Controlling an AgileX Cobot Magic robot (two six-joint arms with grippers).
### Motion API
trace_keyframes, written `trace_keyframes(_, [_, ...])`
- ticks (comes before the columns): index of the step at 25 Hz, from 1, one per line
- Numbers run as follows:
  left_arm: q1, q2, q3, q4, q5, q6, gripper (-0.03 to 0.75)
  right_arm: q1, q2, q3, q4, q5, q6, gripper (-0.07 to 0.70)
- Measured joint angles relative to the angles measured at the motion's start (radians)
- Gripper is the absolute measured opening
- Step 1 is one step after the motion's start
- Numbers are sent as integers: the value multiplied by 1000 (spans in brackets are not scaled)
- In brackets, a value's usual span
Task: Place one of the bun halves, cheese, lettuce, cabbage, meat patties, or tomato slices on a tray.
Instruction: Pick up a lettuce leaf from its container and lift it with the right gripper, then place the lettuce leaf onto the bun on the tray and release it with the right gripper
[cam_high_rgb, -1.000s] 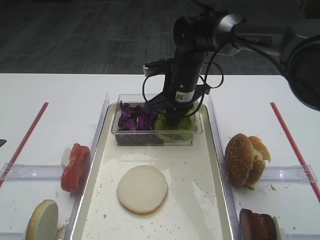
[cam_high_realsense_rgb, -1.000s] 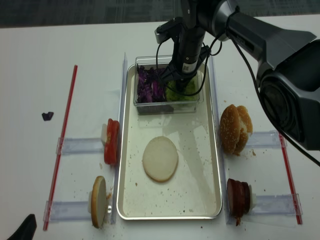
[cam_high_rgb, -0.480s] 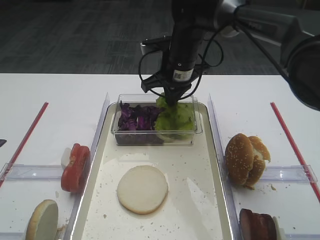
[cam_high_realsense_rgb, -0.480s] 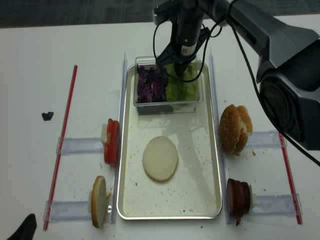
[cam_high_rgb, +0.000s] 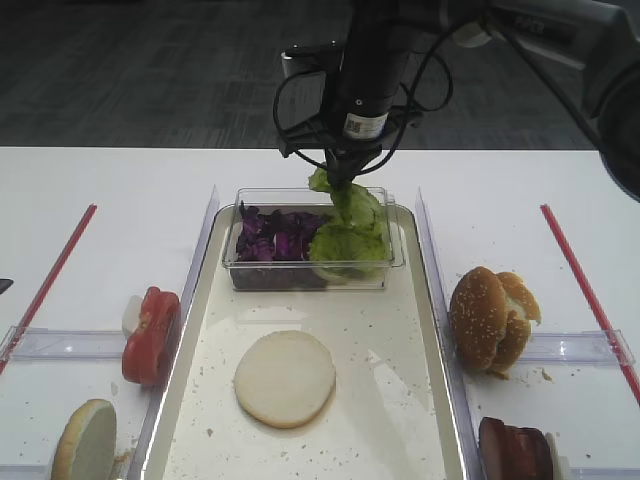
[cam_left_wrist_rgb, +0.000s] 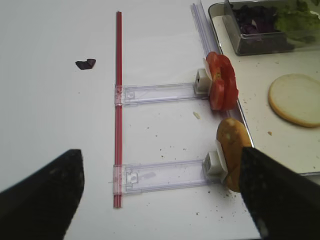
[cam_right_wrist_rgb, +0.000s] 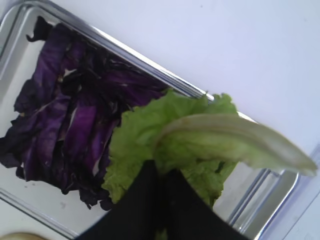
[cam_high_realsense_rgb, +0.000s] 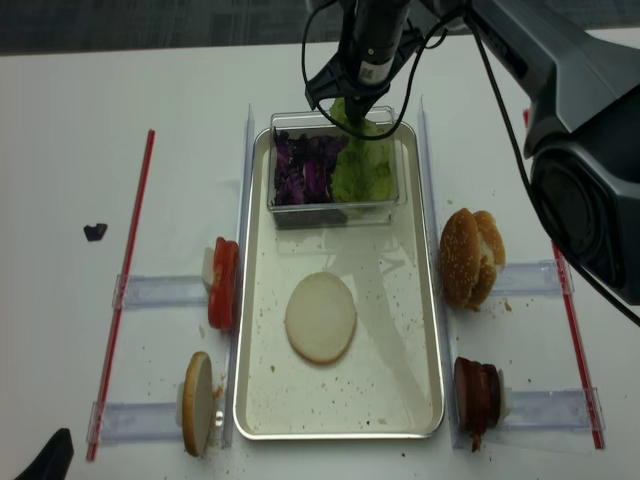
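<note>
The right gripper (cam_high_rgb: 341, 182) hangs above the far end of the tray (cam_high_rgb: 437, 340), its fingers pinched shut on a lettuce (cam_high_rgb: 345, 203) leaf that dangles over the clear tub (cam_high_rgb: 312, 272). A second ago the fingers were down inside the tub among the leaves; now they have risen clear of its rim, and the leaf comes up with them. The tub sits against the tray's far edge, cabbage (cam_high_rgb: 276, 233) in its left half and more lettuce in its right. In front of it the tray floor lies open, with one pale bun half (cam_high_rgb: 285, 378) near the middle and bare floor towards both long rims and the near edge. Tomato slices (cam_high_rgb: 150, 335) stand just outside the left rim, another bun half (cam_high_rgb: 84, 442) near the tray's near left corner. Sesame buns (cam_high_rgb: 491, 318) and meat patties (cam_high_rgb: 515, 451) stand outside the right rim. The left gripper (cam_left_wrist_rgb: 160, 197) stays raised above the table's near left, fingers spread wide and empty.
</note>
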Motion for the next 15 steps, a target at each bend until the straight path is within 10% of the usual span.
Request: trace_keyframes(15, [0, 0, 0, 0, 0, 0, 580, 6, -32, 0, 34, 4, 41, 56])
